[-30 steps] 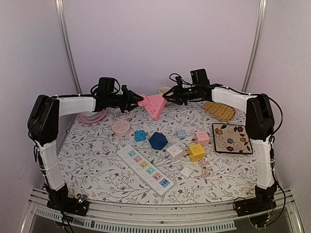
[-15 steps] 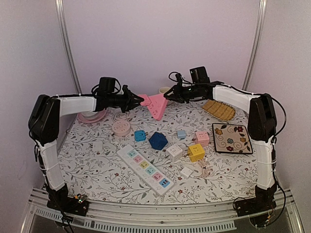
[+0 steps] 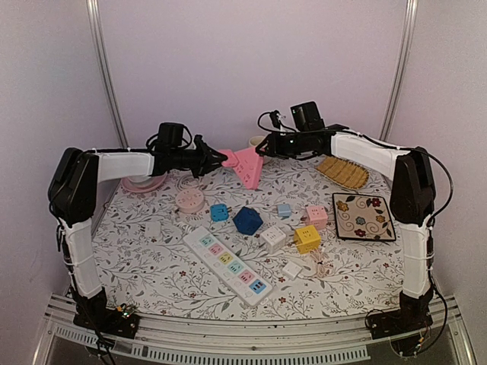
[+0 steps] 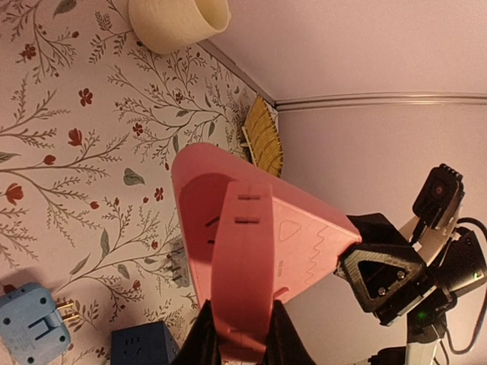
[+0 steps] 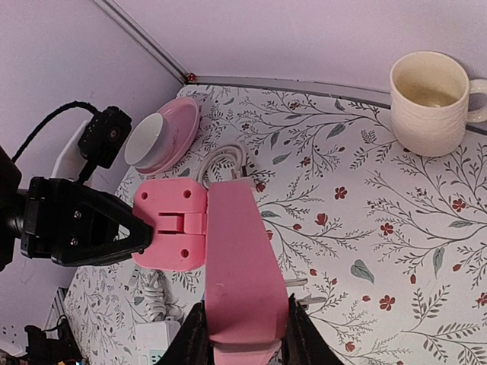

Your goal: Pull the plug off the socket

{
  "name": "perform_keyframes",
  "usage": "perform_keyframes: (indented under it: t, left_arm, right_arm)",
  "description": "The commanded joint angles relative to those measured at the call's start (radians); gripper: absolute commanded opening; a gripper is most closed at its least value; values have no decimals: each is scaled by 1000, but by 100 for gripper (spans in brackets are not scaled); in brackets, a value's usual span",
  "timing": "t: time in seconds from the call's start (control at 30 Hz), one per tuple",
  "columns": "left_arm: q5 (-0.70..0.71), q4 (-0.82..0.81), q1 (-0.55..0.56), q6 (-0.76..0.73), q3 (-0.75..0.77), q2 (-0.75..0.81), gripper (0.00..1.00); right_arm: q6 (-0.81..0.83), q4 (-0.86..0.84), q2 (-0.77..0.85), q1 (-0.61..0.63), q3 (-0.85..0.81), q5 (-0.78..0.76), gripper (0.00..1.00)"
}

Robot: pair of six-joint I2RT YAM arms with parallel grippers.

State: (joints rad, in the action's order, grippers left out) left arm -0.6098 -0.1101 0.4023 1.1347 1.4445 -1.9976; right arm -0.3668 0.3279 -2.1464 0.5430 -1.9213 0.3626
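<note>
A pink triangular socket (image 3: 248,167) hangs in the air over the back of the table, held between both grippers. My right gripper (image 3: 263,149) is shut on its body, and in the right wrist view (image 5: 242,334) the socket (image 5: 242,258) fills the jaws. A square pink plug (image 5: 171,224) sits against the socket's left side, small in the top view (image 3: 227,157). My left gripper (image 3: 217,159) is shut on that plug. In the left wrist view (image 4: 242,334) the plug (image 4: 245,274) and socket (image 4: 304,236) show close up. Plug and socket still touch.
A cream mug (image 5: 430,91) stands at the back wall. A pink plate with a white bowl (image 3: 143,182) is at back left. Below lie a white power strip (image 3: 227,264), a round pink socket (image 3: 189,200), coloured cube sockets (image 3: 247,220), a flowered mat (image 3: 363,216) and a woven mat (image 3: 342,172).
The two grippers have drawn slightly closer together. The pink socket has turned and now looks narrower from above. Plug and socket stay joined.
</note>
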Motion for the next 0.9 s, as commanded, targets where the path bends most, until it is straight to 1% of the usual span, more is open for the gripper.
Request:
perform_keyframes:
  t: [0.0, 0.13, 0.33, 0.4, 0.53, 0.6, 0.7, 0.87]
  left_arm:
    - [-31, -64, 9, 1, -14, 18, 0]
    - [-19, -54, 10, -16, -21, 22, 0]
    - [-4, -17, 12, -60, -26, 21, 0]
    - [-4, -13, 17, -78, -25, 58, 0]
    - [-1, 11, 29, -118, -8, 63, 0]
    - [-6, -2, 30, -116, -18, 67, 0]
    - [-39, -92, 29, -78, -58, 76, 0]
    - [-52, -129, 28, -55, -85, 88, 0]
  right_arm:
    - [43, -3, 19, -35, 9, -123, 3]
    - [-43, -15, -9, -74, 8, -22, 3]
    - [-70, -32, -21, -86, 8, -8, 3]
    - [-82, -36, -28, -91, 9, 0, 3]
    - [-99, -45, -33, -95, 17, 10, 3]
    - [-105, -53, -35, -96, 26, 14, 3]
    - [-121, -76, -36, -106, 47, 30, 3]
    - [-133, -100, -30, -116, 80, 42, 3]
